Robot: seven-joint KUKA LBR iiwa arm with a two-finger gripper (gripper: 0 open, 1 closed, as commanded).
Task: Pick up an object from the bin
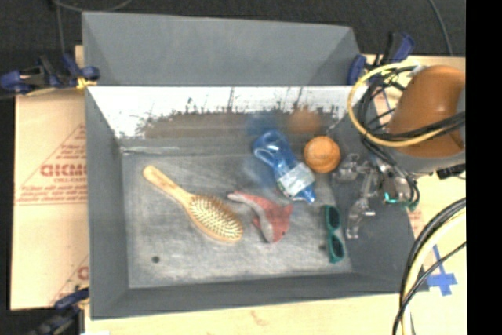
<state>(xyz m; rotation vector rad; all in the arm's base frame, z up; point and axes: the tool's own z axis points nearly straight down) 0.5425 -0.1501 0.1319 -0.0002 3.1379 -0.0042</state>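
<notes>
My gripper (363, 198) hangs at the right side of the bin, over the sloping right wall. Just left of it lie green sunglasses (333, 234), close beside its lower end. An orange ball (321, 154) rests up and to the left of the gripper, near the back wall. Next to the ball lies a blue crumpled plastic bottle (281, 162) with a clear cap end. I see nothing held in the gripper.
A red and pink fish-shaped toy (267, 214) lies mid-floor. A wooden hairbrush (196, 206) lies diagonally on the left half. The arm's orange cover and looped cables hang over the bin's right rim.
</notes>
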